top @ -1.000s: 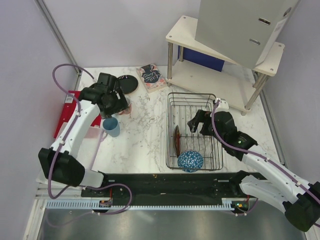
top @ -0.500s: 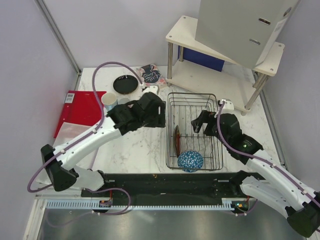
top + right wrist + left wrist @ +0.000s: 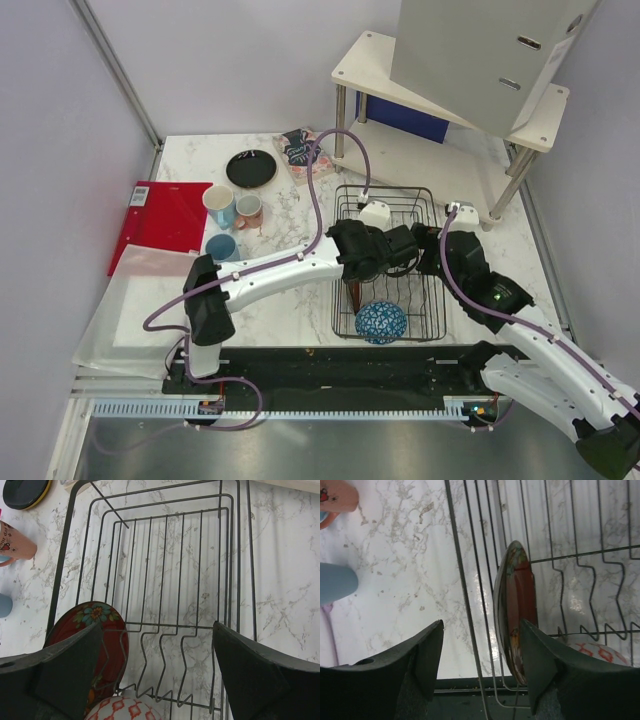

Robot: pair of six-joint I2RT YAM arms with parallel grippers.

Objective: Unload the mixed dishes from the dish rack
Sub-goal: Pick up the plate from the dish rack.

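Observation:
The black wire dish rack (image 3: 420, 205) (image 3: 235, 570) stands right of centre. In its near left corner a dark red-brown plate (image 3: 517, 615) (image 3: 97, 630) stands on edge, beside the patterned bowl (image 3: 381, 322) (image 3: 125, 710). My left gripper (image 3: 482, 655) (image 3: 372, 262) hangs open over the rack's left wall, its fingers on either side of the wall bars and the plate's upper rim. My right gripper (image 3: 160, 675) (image 3: 428, 258) is wide open above the rack's middle, holding nothing. On the table to the left stand two light-blue cups (image 3: 220, 205) (image 3: 222, 247), a pink mug (image 3: 248, 210) and a black plate (image 3: 250, 168).
A white two-tier shelf (image 3: 400, 150) stands behind the rack, with a grey box on top. A patterned booklet (image 3: 300, 150) lies by the shelf leg. A red folder (image 3: 160, 215) and a clear sheet (image 3: 140, 300) lie at the far left.
My left arm has swung right, from the cups across to the rack, and its jaws have narrowed a little. The right gripper has drawn back slightly to the right.

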